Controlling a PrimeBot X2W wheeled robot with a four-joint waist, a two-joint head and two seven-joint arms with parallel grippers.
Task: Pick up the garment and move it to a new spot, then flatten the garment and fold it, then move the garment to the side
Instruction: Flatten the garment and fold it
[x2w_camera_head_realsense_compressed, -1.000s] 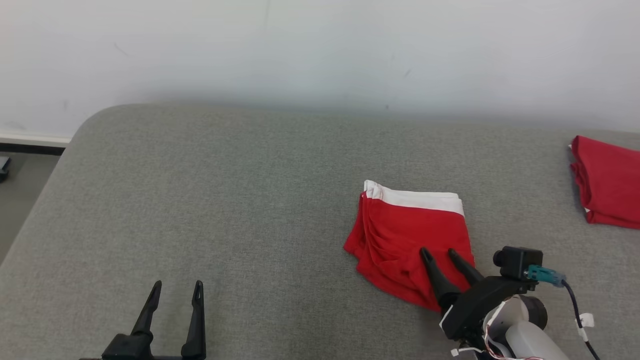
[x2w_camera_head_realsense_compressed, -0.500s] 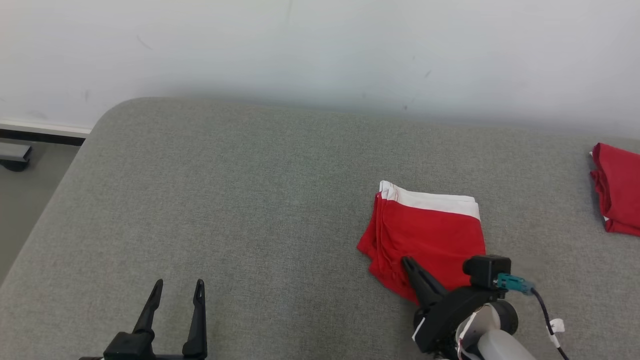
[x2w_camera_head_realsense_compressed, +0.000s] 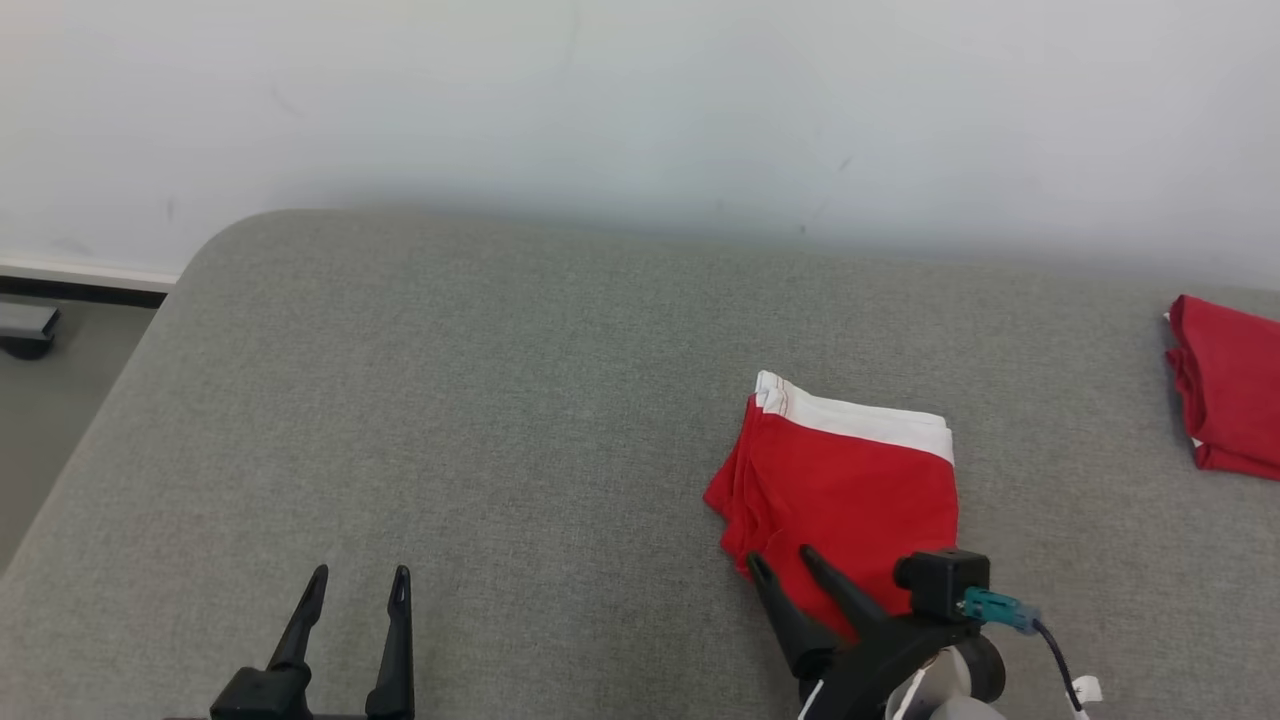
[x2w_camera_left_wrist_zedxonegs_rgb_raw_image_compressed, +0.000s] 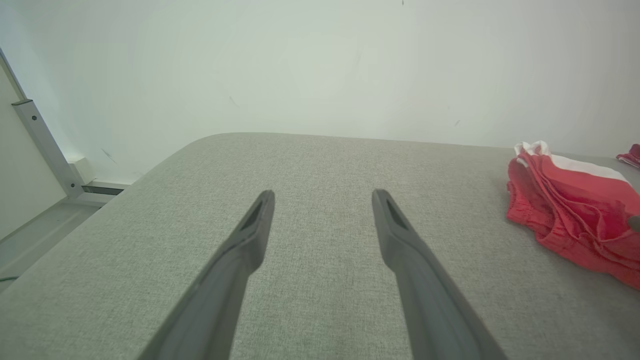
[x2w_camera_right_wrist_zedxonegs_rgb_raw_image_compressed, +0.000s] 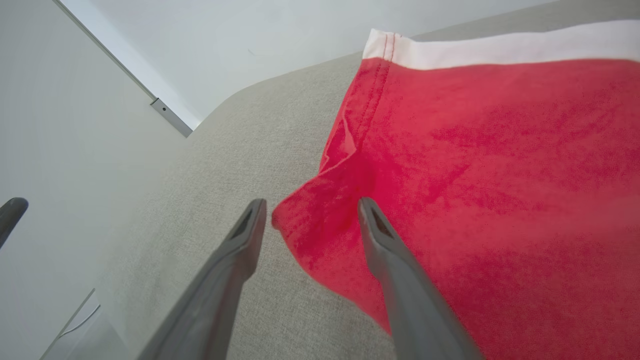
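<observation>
Head view, with both wrist views: the garment (x2w_camera_head_realsense_compressed: 850, 480) lies as a compact folded stack, white band along its far edge, on the grey cushion (x2w_camera_head_realsense_compressed: 500, 400) right of centre, well apart from a second red cloth (x2w_camera_head_realsense_compressed: 1225, 400) at the right edge. The right gripper (x2w_camera_head_realsense_compressed: 782, 556) holds its fingers apart astride the stack's near left corner, clamping nothing, while the left gripper (x2w_camera_head_realsense_compressed: 360, 572) hovers with fingers spread over bare cushion. Lifting, flattening and folding look finished; the shift to the side appears to remain, unless this resting place already counts.
</observation>
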